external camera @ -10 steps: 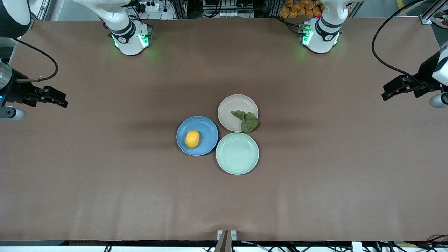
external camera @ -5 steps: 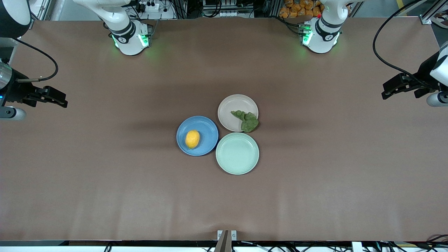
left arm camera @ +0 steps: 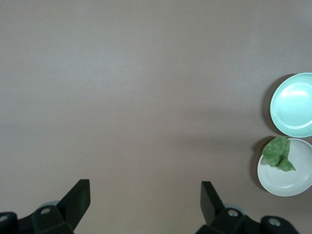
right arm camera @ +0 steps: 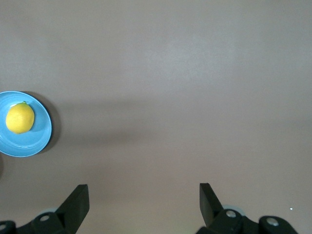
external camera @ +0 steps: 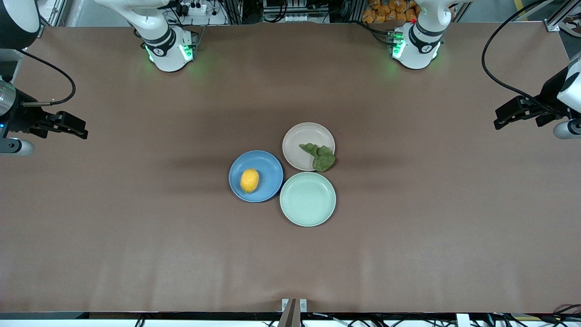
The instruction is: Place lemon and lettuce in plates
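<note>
lemon (external camera: 249, 180) sitting in blue plate (external camera: 268, 165), firm, rolling | lettuce (external camera: 320, 156) lying limp over beige plate (external camera: 299, 136) rim, pinching at stem | left end effector (external camera: 507, 117), right end effector (external camera: 72, 127) both waiting open, empty

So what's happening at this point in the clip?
Nothing is being handled. The small oval yellow lemon lies in the round blue plate, and the crinkled green lettuce leaf rests on the pale beige plate, overhanging its rim. The mint-green plate holds nothing. The left end effector and right end effector hang open over the table's ends.
</note>
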Action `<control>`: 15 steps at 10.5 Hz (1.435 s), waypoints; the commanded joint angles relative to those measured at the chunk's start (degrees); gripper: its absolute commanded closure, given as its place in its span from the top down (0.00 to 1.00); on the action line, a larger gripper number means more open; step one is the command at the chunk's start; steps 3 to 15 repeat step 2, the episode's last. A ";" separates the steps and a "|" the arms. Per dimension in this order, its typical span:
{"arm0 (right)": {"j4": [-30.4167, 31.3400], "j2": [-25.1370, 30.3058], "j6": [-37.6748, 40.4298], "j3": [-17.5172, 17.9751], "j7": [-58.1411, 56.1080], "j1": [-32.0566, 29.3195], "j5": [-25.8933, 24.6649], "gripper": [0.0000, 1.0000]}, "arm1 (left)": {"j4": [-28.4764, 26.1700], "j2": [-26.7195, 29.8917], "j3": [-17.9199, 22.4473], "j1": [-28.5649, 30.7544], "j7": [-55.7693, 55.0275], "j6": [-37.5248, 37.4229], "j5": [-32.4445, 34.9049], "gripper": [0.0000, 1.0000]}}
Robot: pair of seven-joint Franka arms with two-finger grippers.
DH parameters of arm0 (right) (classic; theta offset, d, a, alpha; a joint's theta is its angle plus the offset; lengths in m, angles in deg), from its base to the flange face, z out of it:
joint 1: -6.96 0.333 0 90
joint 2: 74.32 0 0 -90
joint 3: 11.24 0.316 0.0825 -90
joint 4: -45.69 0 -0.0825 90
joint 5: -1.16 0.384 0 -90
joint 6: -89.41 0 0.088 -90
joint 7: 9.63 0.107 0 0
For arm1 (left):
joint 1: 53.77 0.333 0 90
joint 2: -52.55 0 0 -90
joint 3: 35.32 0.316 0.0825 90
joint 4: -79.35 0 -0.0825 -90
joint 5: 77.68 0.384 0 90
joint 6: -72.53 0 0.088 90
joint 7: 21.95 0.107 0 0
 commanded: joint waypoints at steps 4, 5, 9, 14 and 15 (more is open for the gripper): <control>0.85 0.89 0.23 0.22 -0.49 -0.40 -0.58 1.00 | -0.58 1.06 -0.35 0.38 -0.77 -0.70 -1.41 1.00; 0.85 0.89 0.23 0.22 -0.49 -0.40 -0.58 1.00 | -0.58 1.06 -0.35 0.38 -0.77 -0.70 -1.41 1.00; 0.85 0.89 0.23 0.22 -0.49 -0.40 -0.58 1.00 | -0.58 1.06 -0.35 0.38 -0.77 -0.70 -1.41 1.00; 0.85 0.89 0.23 0.22 -0.49 -0.40 -0.58 1.00 | -0.58 1.06 -0.35 0.38 -0.77 -0.70 -1.41 1.00; 0.85 0.89 0.23 0.22 -0.49 -0.40 -0.58 1.00 | -0.58 1.06 -0.35 0.38 -0.77 -0.70 -1.41 1.00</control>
